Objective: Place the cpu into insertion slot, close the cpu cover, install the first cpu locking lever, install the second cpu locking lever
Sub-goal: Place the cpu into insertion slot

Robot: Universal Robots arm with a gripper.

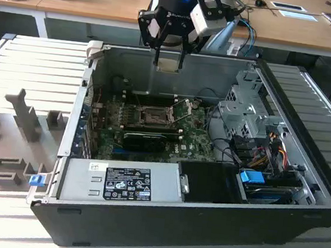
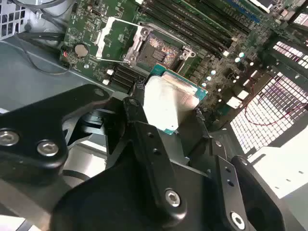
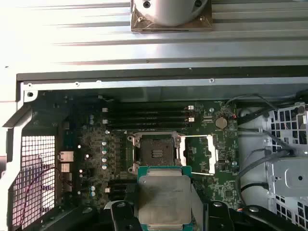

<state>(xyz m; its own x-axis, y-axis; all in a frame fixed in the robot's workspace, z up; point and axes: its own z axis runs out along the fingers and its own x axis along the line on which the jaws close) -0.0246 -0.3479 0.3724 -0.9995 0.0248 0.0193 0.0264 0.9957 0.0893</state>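
Exterior view has my claw (image 1: 168, 58) high over the open case (image 1: 300, 191), clenched on the cpu (image 1: 168, 65), well above the motherboard (image 1: 196, 140). In the first wrist view the chip lies flat, edges square to the bare insertion slot (image 3: 156, 153), which sits just beyond its green-rimmed edge; I judge it not quite overhead. The cpu cover (image 3: 213, 156) lies swung open beside the slot.
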